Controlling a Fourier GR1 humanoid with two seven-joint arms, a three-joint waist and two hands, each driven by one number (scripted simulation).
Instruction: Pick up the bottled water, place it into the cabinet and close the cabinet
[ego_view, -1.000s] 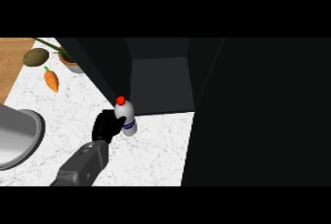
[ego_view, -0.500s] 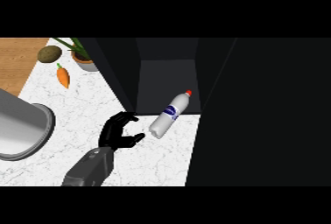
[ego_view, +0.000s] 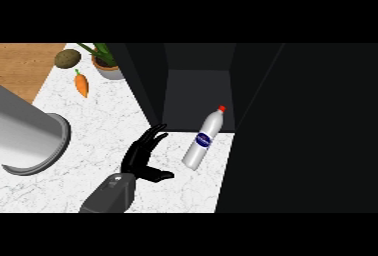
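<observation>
The bottled water (ego_view: 201, 141), white with a blue label and a red cap, lies tilted on the white marble counter (ego_view: 96, 125). Its cap points into the mouth of the dark open cabinet (ego_view: 198, 95). My left hand (ego_view: 142, 156) is just left of the bottle, open, with its fingers stretched toward the cabinet and its thumb out to the right. It does not touch the bottle. A tall dark panel (ego_view: 303, 125) fills the right side of the view. My right hand does not show.
A large grey round vessel (ego_view: 29, 142) stands at the left edge. Farther back lie a carrot (ego_view: 81, 85), a brown round vegetable (ego_view: 67, 58) and a potted plant (ego_view: 108, 65), next to a wooden surface (ego_view: 26, 65).
One second ago my left hand was curled round the upright bottle. It has let go and opened; the bottle has tipped and lies slanted at the cabinet's mouth.
</observation>
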